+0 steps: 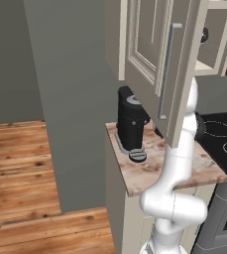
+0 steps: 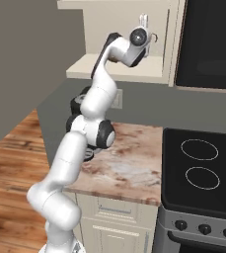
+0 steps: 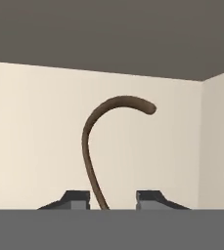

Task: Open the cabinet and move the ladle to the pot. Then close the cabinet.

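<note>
The two dark fingertips point(image 3: 76, 199) stand a little apart at the bottom of the hand view, and the thin brown handle of the ladle point(image 3: 91, 146) rises from the gap between them, nearer one tip than the other, then curves over into a hook against the cream back wall of the cabinet point(image 3: 40, 127). The fingers bracket the handle, but whether they already pinch it or are only partway in around it cannot be told from these pictures; the judgement is that the grasp on the ladle is the step in hand. The gripper point(image 2: 144, 22) is raised high and reached into the open cabinet in the right base view, because the ladle sits on its shelf point(image 2: 149, 66) above the counter point(image 2: 129, 168). The cabinet door point(image 1: 159, 59), with its long silver bar handle point(image 1: 167, 69), is swung wide toward the base so that the arm can pass behind it. The hand view alone gives the fingertips and the ladle handle close up. The right base view gives the arm's whole reach and the black stovetop point(image 2: 203, 163) beside the counter, while the left base view shows the outer face of the door, which screens the hand, and a black coffee machine point(image 1: 131, 124) on the counter. No pot can be made out.
</note>
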Available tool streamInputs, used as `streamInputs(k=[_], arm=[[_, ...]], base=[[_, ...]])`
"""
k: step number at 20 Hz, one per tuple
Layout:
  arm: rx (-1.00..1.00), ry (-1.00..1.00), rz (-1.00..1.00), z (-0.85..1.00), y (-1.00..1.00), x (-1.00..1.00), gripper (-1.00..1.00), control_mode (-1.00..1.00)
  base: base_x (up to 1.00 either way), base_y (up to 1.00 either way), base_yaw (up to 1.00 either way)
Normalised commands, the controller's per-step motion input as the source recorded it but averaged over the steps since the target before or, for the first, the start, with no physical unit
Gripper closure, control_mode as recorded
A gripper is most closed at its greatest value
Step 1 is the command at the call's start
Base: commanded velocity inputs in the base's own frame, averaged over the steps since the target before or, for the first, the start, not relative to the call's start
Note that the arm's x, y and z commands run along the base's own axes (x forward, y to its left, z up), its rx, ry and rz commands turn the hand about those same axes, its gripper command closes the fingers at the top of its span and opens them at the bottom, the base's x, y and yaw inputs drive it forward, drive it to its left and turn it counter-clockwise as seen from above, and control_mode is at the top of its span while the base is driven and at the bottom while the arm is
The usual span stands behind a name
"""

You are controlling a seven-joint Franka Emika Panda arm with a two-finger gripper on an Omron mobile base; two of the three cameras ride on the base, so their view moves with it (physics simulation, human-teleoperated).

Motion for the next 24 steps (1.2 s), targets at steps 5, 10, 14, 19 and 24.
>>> streamInputs(k=[5,10,14,19,24], arm=[[0.18,0.15,-0.08,0.0,-0.47,-0.65,1.0,-1.0],[0.21,0.26,-0.15,0.0,-0.5,-1.0,1.0,-1.0],[0.17,0.24,-0.16,0.0,-0.19,-1.0,1.0,-1.0],[0.15,0.28,-0.13,0.0,0.0,-1.0,1.0,-1.0],[0.15,0.18,-0.06,-0.29,-0.16,-1.0,1.0,-1.0]], base=[[0.0,0.0,0.0],[0.0,0.0,0.0],[0.0,0.0,0.0],[0.0,0.0,0.0],[0.0,0.0,0.0]])
